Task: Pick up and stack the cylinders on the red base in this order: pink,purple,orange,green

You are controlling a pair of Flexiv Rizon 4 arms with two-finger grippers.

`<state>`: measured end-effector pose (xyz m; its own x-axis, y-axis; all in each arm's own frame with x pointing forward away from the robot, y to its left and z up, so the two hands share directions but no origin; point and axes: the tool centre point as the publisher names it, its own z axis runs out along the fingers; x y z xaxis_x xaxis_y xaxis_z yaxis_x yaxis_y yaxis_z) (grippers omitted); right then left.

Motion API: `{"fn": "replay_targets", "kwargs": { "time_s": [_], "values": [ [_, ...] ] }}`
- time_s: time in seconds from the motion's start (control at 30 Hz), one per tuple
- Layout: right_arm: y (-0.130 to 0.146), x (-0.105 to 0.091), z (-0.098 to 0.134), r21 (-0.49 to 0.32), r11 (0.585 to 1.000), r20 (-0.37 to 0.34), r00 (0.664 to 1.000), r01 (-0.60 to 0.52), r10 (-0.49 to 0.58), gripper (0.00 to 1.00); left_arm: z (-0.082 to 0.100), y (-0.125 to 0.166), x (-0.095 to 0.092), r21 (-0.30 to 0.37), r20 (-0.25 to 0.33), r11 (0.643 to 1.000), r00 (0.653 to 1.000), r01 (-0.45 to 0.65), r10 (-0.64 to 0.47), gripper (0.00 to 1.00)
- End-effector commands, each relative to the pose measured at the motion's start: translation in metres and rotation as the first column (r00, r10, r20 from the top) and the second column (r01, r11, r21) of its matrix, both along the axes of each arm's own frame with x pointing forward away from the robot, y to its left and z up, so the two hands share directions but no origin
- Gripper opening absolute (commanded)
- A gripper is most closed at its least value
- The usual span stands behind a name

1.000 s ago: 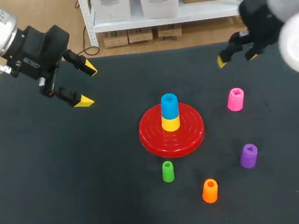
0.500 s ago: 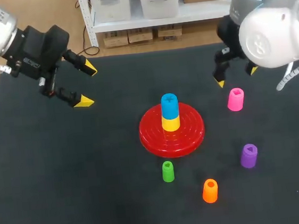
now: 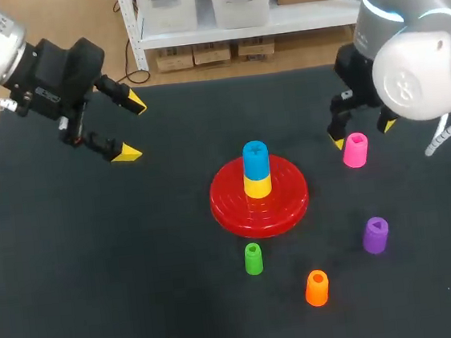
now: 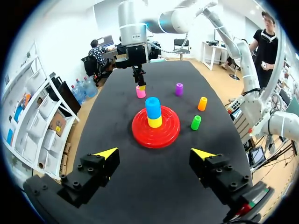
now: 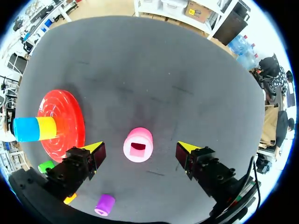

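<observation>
The red base (image 3: 284, 203) sits mid-table and carries a yellow cylinder with a blue cylinder (image 3: 255, 158) on top. My right gripper (image 3: 361, 134) hovers open just above the pink cylinder (image 3: 355, 150), which stands upright between its yellow tips without touching them (image 5: 138, 145). The purple cylinder (image 3: 375, 235), orange cylinder (image 3: 317, 288) and green cylinder (image 3: 253, 259) stand in front of the base. My left gripper (image 3: 131, 129) hangs open over the far left of the table, holding nothing; from its wrist the base (image 4: 155, 133) lies well ahead.
The black table mat (image 3: 141, 291) stretches bare across the left and front. The three loose cylinders stand spaced apart at the front right.
My right arm has come down and forward from the far right until its open fingers flank the pink cylinder. The left arm has stayed put.
</observation>
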<state>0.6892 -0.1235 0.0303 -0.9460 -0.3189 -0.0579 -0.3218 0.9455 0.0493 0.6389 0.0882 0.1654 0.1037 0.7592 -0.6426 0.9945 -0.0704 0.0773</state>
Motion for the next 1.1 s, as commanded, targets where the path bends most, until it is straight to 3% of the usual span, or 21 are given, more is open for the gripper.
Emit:
{"fn": "replay_targets", "kwargs": {
  "time_s": [0.03, 0.23, 0.37, 0.43, 0.63, 0.77, 0.83, 1.1],
  "values": [
    [-0.0002, -0.0033, -0.0028, -0.029, 1.0, -0.003, 1.0, -0.009, 0.009, 1.0, -0.0002, 0.0002, 0.001, 0.0, -0.001, 1.0, 1.0, 0.002, -0.002, 1.0],
    [-0.0005, -0.0008, -0.0019, -0.041, 0.999, 0.002, 1.0, -0.007, 0.007, 0.98, -0.0002, 0.0002, 0.001, 0.0, -0.001, 1.0, 1.0, 0.002, -0.002, 1.0],
    [0.0016, 0.0004, -0.001, -0.04, 0.999, 0.0, 1.0, -0.011, 0.011, 0.65, -0.0002, 0.0002, 0.001, 0.0, -0.001, 1.0, 1.0, 0.002, -0.002, 1.0],
    [0.0032, 0.0009, -0.0024, -0.039, 0.999, -0.002, 1.0, -0.014, 0.014, 0.59, -0.0002, 0.0002, 0.001, 0.0, -0.001, 1.0, 1.0, 0.002, -0.002, 1.0],
    [0.0047, 0.0033, -0.0053, -0.036, 0.999, -0.009, 1.0, -0.016, 0.015, 0.59, -0.0002, 0.0002, 0.001, 0.0, -0.001, 1.0, 1.0, 0.002, -0.002, 1.0],
    [0.0053, 0.0037, -0.0052, -0.033, 0.999, -0.007, 1.0, -0.017, 0.017, 0.52, -0.0002, 0.0002, 0.001, 0.0, -0.001, 1.0, 1.0, 0.002, -0.002, 1.0],
    [0.0058, 0.004, -0.0047, -0.03, 0.999, -0.004, 1.0, -0.017, 0.017, 0.42, -0.0002, 0.0002, 0.001, 0.0, -0.001, 1.0, 1.0, 0.002, -0.002, 1.0],
    [0.0037, 0.0003, -0.0044, -0.021, 1.0, -0.002, 1.0, -0.014, 0.014, 0.39, -0.0002, 0.0002, 0.001, 0.0, -0.001, 1.0, 1.0, 0.002, -0.002, 1.0]
  ]
}}
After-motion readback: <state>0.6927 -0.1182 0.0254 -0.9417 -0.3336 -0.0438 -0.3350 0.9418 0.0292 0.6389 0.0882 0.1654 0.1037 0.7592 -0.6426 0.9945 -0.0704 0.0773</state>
